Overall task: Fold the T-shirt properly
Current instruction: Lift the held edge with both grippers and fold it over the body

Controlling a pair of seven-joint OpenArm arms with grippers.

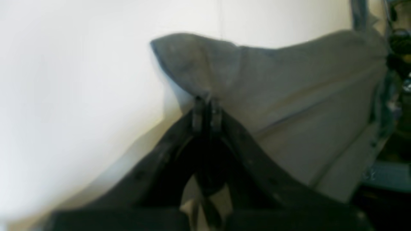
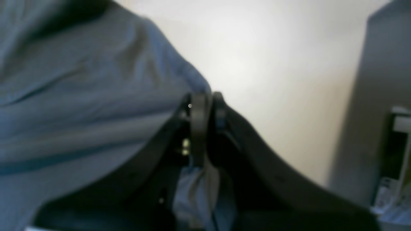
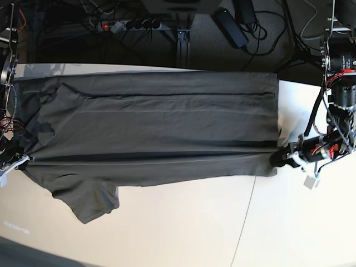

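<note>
The T-shirt [image 3: 150,128] lay stretched out long across the white counter [image 3: 183,228], its long way running side to side in the base view. The sleeves and neck end pointed to that view's left, the bottom hem to its right. The left hand [image 1: 207,110] pinched the hem corner. The right hand [image 2: 205,109] pinched cloth at the sleeve end.

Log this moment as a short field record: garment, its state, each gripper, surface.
garment: T-shirt, dark olive-grey
state: stretched lengthwise across the table, one sleeve spread toward the near edge
left gripper: shut on a pinch of the shirt's edge
right gripper: shut on cloth at the opposite end
surface: pale tabletop, bare in front of the shirt
</note>
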